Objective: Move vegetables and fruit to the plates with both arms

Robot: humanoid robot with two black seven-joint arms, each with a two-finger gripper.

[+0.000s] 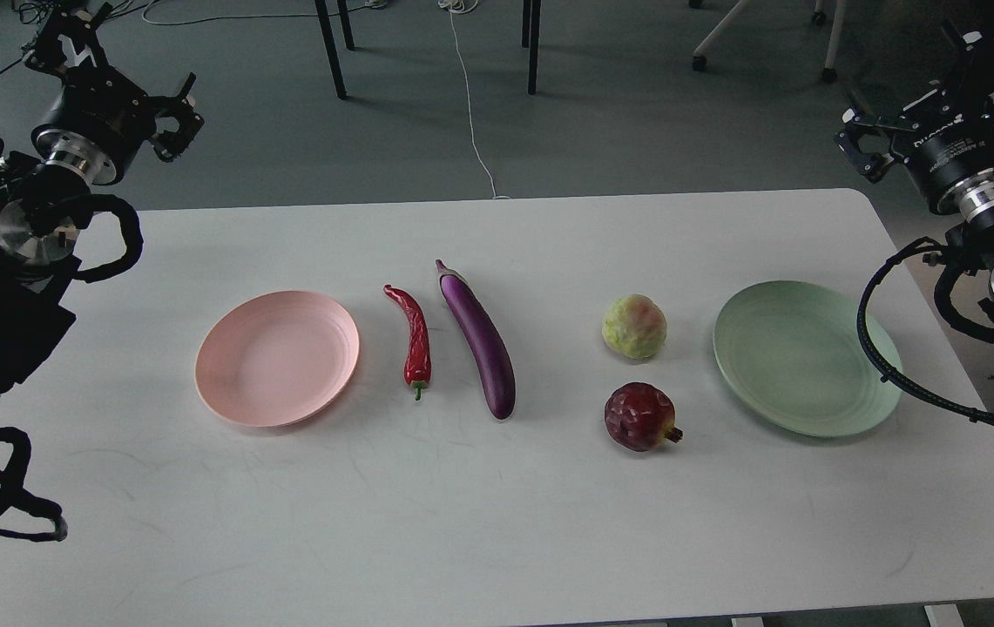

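A pale pink plate (277,358) lies left of centre on the white table and a mint green plate (806,357) lies at the right. Between them are a red chili pepper (415,335), a purple eggplant (481,340), a yellow-green fruit (634,326) and, nearer me, a dark red pomegranate (640,416). My left gripper (126,78) hangs beyond the table's far left corner, its claws spread and empty. Off the far right corner, my right gripper (915,94) is held the same way, open and holding nothing. Both are far from the food.
The white table (497,522) has a wide bare front strip. A loose black cable (875,348) from my right arm arcs over the green plate's right rim. Chair legs and a white cord (470,104) stand on the grey floor behind the table.
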